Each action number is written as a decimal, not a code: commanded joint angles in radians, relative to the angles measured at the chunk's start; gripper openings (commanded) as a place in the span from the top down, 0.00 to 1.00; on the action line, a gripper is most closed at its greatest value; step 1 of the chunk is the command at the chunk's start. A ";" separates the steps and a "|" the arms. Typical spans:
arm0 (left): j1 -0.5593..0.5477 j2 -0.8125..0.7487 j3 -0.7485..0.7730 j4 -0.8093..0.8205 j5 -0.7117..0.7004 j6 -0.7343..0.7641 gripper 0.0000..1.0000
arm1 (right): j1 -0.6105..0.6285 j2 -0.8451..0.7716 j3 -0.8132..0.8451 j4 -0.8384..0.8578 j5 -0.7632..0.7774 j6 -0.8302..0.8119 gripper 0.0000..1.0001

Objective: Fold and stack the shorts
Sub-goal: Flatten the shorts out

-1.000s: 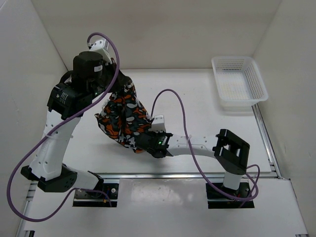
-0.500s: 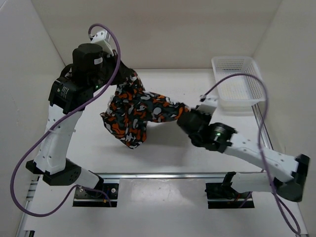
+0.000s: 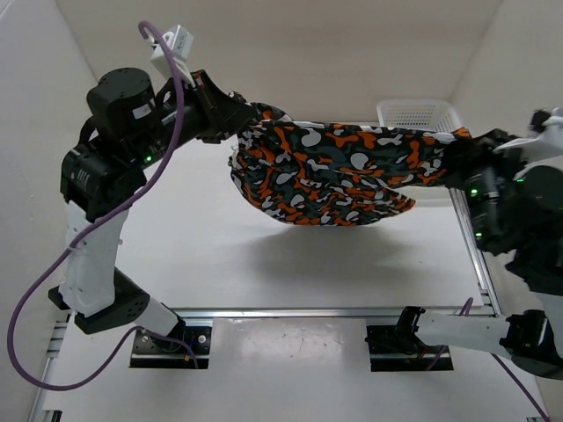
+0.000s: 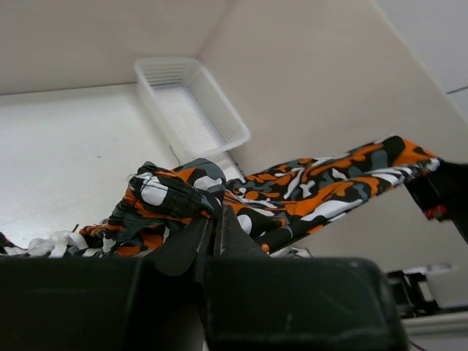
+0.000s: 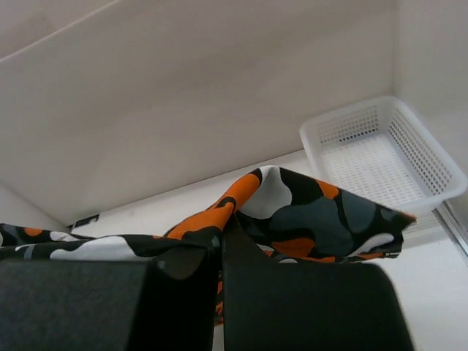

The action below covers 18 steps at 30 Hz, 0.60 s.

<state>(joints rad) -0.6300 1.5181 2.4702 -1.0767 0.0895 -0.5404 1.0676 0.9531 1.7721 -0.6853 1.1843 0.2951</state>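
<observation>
My left gripper point(image 3: 236, 119) is pinched tight on one end of the shorts point(image 3: 334, 171); in my left wrist view the cloth bunches up between the two closed fingers point(image 4: 186, 245). My right gripper point(image 3: 453, 163) is clamped on the other end, a fold of fabric poking out above it. The shorts hang in the air between my two arms, stretched across and sagging in the middle, above the table point(image 3: 220, 255). They carry an orange, black, grey and white camouflage print. A white mesh basket point(image 3: 422, 112) sits at the far right corner, partly behind the cloth.
</observation>
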 commanded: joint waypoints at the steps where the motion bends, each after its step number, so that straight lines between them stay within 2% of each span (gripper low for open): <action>1: -0.010 -0.100 0.049 0.041 0.024 -0.027 0.89 | -0.001 0.027 0.186 -0.166 -0.051 -0.091 1.00; 5: -0.010 -0.160 0.049 0.060 0.012 -0.038 0.89 | -0.001 0.052 0.314 -0.207 -0.075 -0.117 1.00; 10: -0.010 -0.193 -0.026 0.078 -0.109 -0.038 0.89 | -0.001 0.145 0.337 -0.175 -0.011 -0.221 1.00; 14: -0.010 -0.151 -0.062 0.067 -0.152 -0.016 0.89 | -0.001 0.234 0.270 -0.058 0.001 -0.303 1.00; 18: 0.071 -0.095 -0.124 0.040 -0.217 0.003 0.89 | -0.011 0.303 0.138 0.070 0.026 -0.381 1.00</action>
<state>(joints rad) -0.6052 1.3640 2.4020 -1.0138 -0.0345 -0.5655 1.0615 1.2148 1.9636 -0.7300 1.1515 0.0181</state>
